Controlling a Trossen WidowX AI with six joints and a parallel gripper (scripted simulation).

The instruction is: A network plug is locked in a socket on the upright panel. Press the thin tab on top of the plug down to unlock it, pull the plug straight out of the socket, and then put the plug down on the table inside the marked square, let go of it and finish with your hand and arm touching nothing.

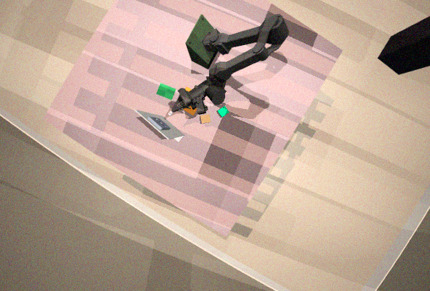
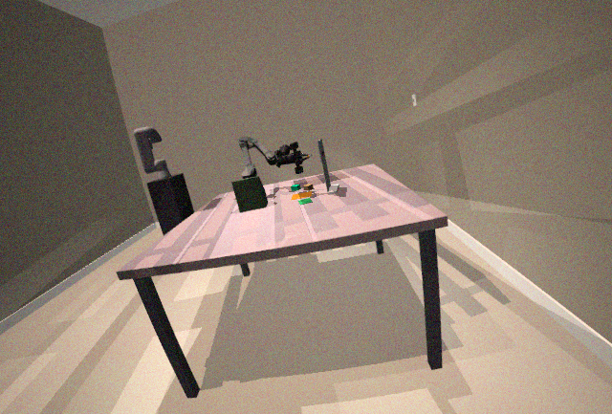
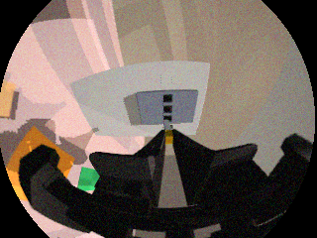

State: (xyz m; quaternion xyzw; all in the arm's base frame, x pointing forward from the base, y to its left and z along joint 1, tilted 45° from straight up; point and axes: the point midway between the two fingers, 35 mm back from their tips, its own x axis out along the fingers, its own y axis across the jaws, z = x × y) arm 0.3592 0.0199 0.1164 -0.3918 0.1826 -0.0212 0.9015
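Note:
The upright grey panel (image 1: 174, 132) (image 2: 323, 164) (image 3: 109, 94) carries a blue-grey socket block (image 3: 183, 106) with dark openings in a column. My gripper (image 1: 172, 109) (image 2: 304, 156) (image 3: 168, 133) is shut on the small plug (image 1: 169, 113) (image 3: 168, 126), whose pale end sticks out ahead of the fingertips. The top view shows a gap between the plug and the panel, so the plug is out of the socket, held above the table. The tab is too small to make out. A flat orange square (image 1: 190, 110) (image 2: 301, 195) (image 3: 35, 141) lies on the table, partly hidden under the arm in the top view.
A flat green patch (image 1: 166, 91) (image 2: 304, 201) (image 3: 88, 178) lies near the orange square. A teal block (image 1: 222, 111) (image 2: 295, 186) and a tan block (image 1: 205, 118) (image 3: 6, 100) stand on the other side. A large dark green box (image 1: 201, 41) (image 2: 250, 194) stands beside the arm's base.

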